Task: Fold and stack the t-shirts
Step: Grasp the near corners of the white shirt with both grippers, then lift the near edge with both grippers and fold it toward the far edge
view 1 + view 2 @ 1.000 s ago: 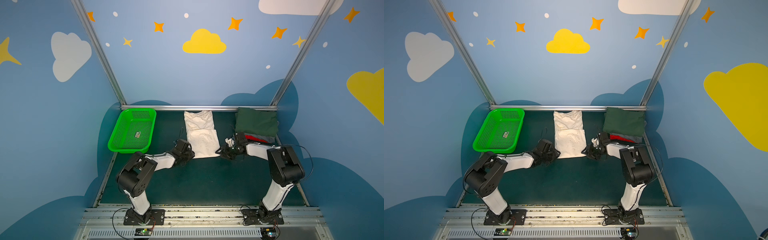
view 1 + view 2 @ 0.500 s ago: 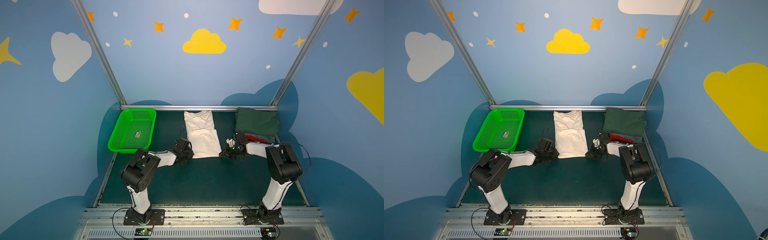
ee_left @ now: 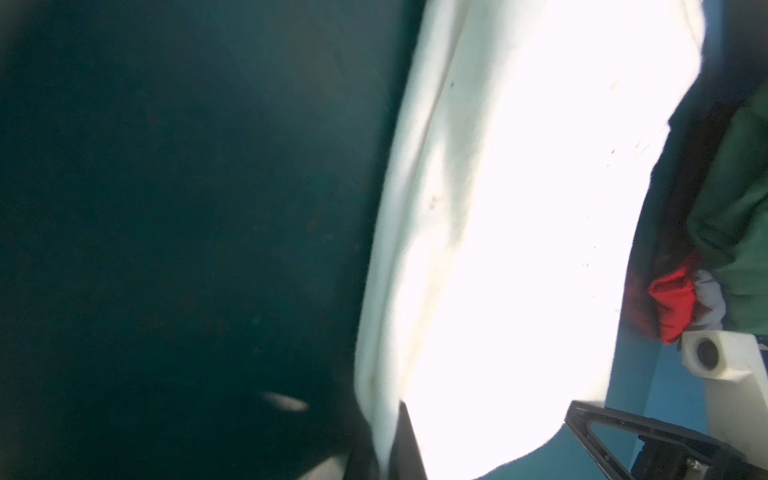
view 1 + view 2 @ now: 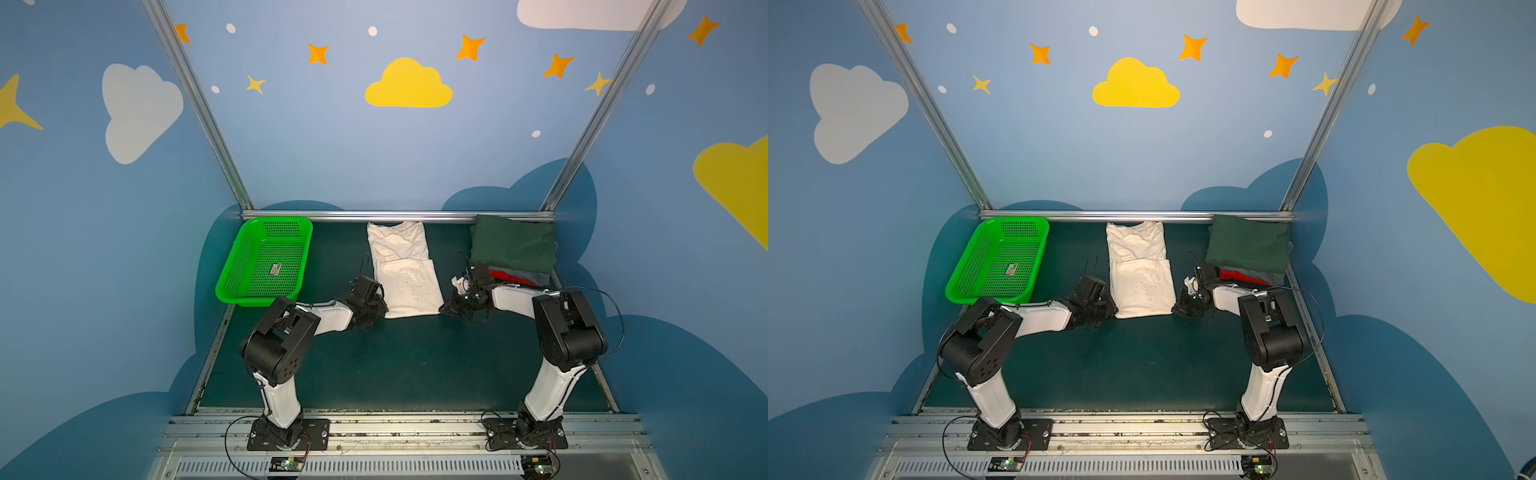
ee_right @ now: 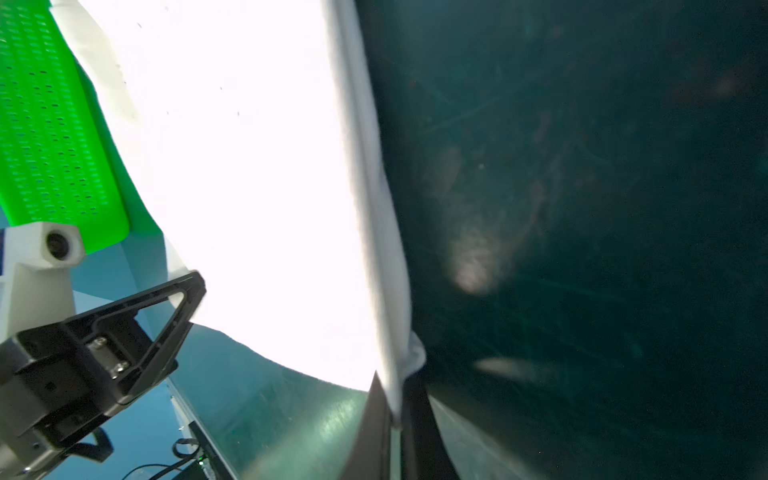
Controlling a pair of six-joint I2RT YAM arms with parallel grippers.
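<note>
While left claw and right claw pinch a tee (cream), basket holds label.

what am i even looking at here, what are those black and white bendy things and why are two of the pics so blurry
Those are two robot arms bolted to the near edge of a dark green table. The two wide pictures come from two cameras up high, looking down on everything. The two blurry close-ups come from small cameras on each arm's wrist, right next to the cloth.

In the wide pictures, a half-folded white t-shirt lies in the middle. A green basket sits on the left, and a pile of folded t-shirts, dark green on top, sits on the right.

The left claw and the right claw are each shut on a near corner of the white t-shirt.
</note>
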